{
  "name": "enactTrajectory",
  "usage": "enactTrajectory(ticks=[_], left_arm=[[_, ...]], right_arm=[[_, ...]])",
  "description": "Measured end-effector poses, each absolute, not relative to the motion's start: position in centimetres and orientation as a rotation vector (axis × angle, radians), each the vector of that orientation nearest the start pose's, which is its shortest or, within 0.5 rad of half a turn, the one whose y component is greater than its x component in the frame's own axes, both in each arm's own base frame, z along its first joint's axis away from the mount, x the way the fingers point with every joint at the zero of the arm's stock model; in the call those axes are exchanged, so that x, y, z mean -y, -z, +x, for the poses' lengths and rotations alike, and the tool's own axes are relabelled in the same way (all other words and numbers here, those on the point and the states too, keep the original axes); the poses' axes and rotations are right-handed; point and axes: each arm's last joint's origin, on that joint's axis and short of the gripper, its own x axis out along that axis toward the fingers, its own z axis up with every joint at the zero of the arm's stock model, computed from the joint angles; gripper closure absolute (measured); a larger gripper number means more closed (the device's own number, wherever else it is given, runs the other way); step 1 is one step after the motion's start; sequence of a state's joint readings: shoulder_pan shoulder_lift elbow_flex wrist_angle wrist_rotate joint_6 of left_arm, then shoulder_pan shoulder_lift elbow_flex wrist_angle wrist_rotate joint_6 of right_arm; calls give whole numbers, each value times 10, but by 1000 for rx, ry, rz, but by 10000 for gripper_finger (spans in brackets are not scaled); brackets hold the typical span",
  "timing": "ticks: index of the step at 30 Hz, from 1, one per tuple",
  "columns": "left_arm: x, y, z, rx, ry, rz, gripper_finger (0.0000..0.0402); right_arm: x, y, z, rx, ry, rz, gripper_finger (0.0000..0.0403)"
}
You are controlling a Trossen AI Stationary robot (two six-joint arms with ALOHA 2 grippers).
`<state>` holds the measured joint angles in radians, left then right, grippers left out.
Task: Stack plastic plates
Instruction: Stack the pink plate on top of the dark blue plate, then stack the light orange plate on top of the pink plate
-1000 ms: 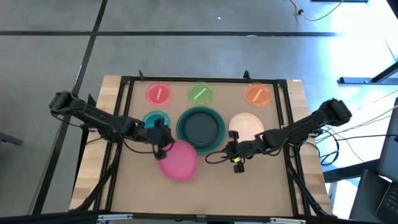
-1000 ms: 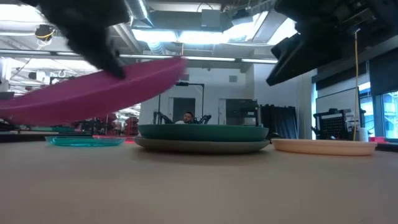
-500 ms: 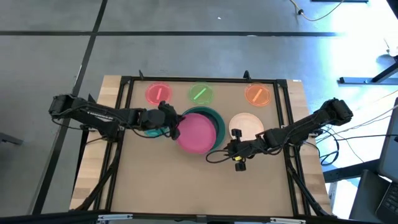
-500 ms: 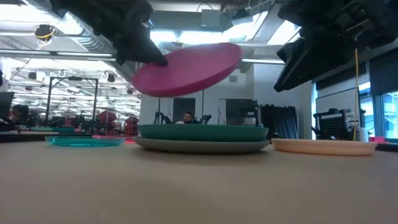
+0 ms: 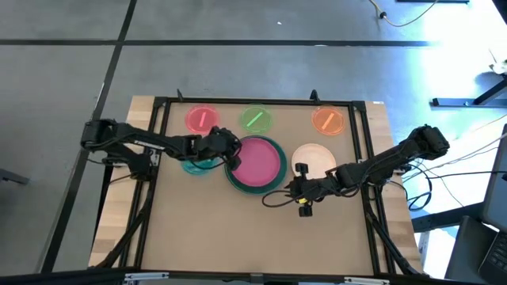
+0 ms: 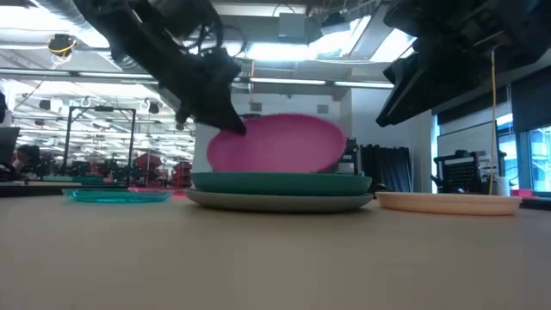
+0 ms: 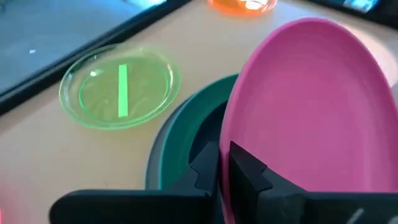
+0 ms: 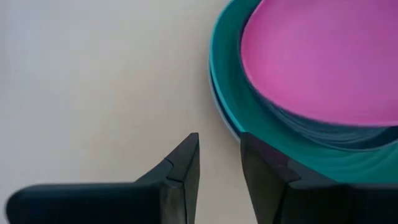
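Your bench (image 5: 198, 237) is a flat tan surface inside a dark metal frame, with bare wood showing along its left and right edges. Near its middle sits the stack: a large grey plate (image 6: 280, 202) at the bottom, round and shallow, with a large teal plate (image 5: 234, 176) nested in it, smooth and matte with a raised rim. A darker blackish-teal surface shows inside the teal rim in the left wrist view — whether it is a separate plate you cannot tell.

Over that stack you have the pink plate (image 5: 257, 162), a medium opaque disc, tilted; in the low view its lower edge is down at the teal rim. The left gripper (image 5: 227, 154) is clamped on the pink plate's left edge, one dark finger on each face.

Just right of the stack lies the cream plate (image 5: 317, 158), flat on the bench and apart from the teal rim. The right gripper (image 5: 297, 190) hangs near the stack's front-right side, its fingers slightly parted and holding nothing.

Along the far edge stand three small translucent plates: red (image 5: 201, 119), green (image 5: 255, 119) and orange (image 5: 327, 119), each glossy with a bright streak across it. A small translucent teal plate (image 5: 198, 165) lies left of the stack, partly under the left arm.
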<state>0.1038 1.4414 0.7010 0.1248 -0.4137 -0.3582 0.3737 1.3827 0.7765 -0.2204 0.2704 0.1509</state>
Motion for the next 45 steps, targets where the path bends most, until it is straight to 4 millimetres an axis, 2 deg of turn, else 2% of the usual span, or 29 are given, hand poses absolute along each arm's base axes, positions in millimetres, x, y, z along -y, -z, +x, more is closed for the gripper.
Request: enactTrajectory(ticks=[6, 11, 20, 24, 29, 37, 40, 45], left_arm=[[-50, -175, 285, -562, -634, -272, 384], [-52, -169, 286, -582, -631, -278, 380], [-52, -169, 286, -597, -611, -256, 320], [-45, -166, 285, -645, -563, -218, 304], [-34, -187, 285, -559, -493, -123, 304], [-16, -240, 270, -310, -317, -15, 305], [-2, -244, 256, -254, -213, 1, 305], [13, -249, 229, -185, -133, 31, 305]], right_arm=[[-91, -202, 255, -786, -28, -123, 297], [-91, -202, 255, -786, -28, -123, 297], [-91, -202, 255, -787, -26, -117, 297], [-91, -202, 255, -797, -32, -111, 297], [-91, -201, 255, -798, -33, -112, 297], [-90, -220, 252, -927, 16, -86, 297], [-87, -222, 246, -967, 39, -71, 297], [-70, -211, 231, -1059, 127, -25, 297]])
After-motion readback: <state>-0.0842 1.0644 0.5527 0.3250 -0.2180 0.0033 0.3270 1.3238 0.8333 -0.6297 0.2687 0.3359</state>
